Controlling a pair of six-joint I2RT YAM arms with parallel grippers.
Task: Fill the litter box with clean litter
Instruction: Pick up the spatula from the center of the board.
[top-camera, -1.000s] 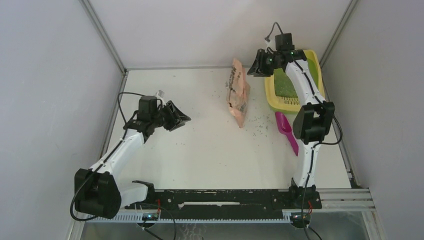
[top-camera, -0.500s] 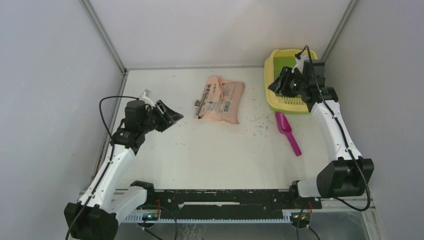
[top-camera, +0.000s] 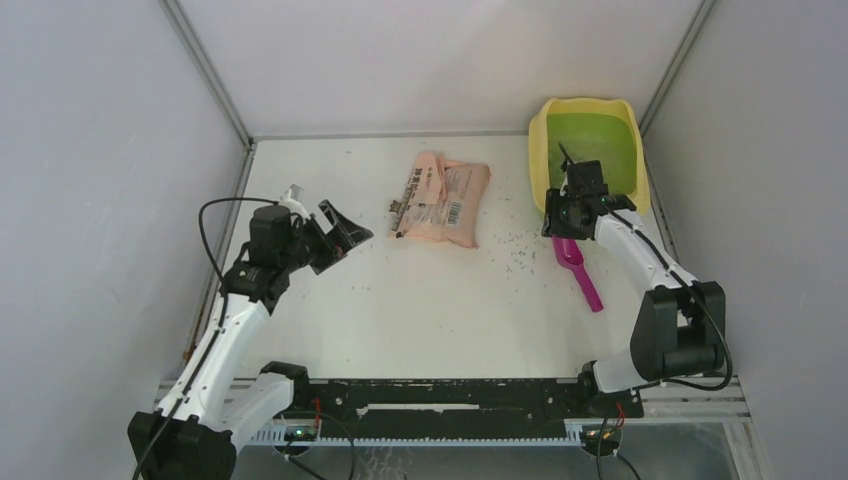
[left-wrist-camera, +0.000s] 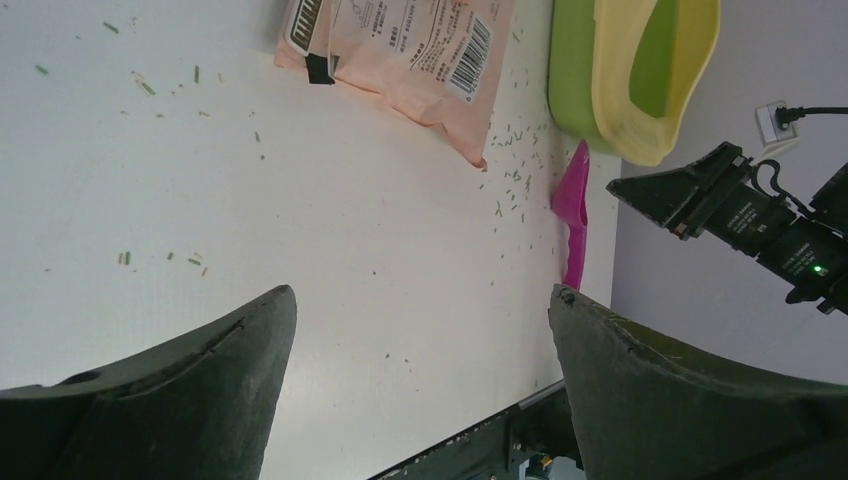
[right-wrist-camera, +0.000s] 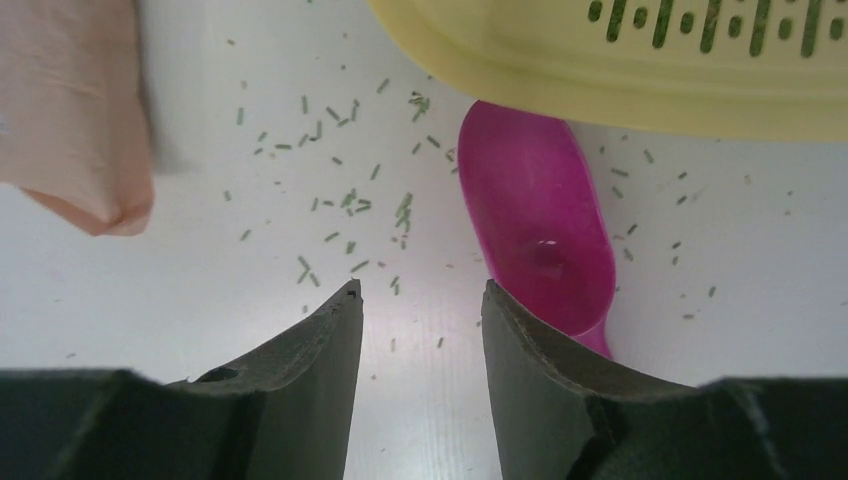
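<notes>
The litter box (top-camera: 539, 165) stands at the back right, with a pale yellow rim and a green basin; it also shows in the left wrist view (left-wrist-camera: 640, 95), and its slotted step shows in the right wrist view (right-wrist-camera: 640, 70). Litter granules (top-camera: 515, 250) lie scattered on the table in front of it (right-wrist-camera: 345, 200). My right gripper (top-camera: 558, 222) is open and empty, low over the table (right-wrist-camera: 420, 290), just left of the magenta scoop's bowl (right-wrist-camera: 540, 220). My left gripper (top-camera: 350, 232) is wide open and empty at the left (left-wrist-camera: 422, 292).
A peach-pink printed bag (top-camera: 440, 200) lies flat at the back middle (left-wrist-camera: 400, 50); its corner shows in the right wrist view (right-wrist-camera: 70, 110). The scoop (top-camera: 577, 265) lies in front of the box with its handle toward the near edge. Grey walls close in the table.
The bag went from standing beside the box to lying flat further left. My right gripper came off the box and down beside the scoop. The left gripper rose a little and opened wide.
</notes>
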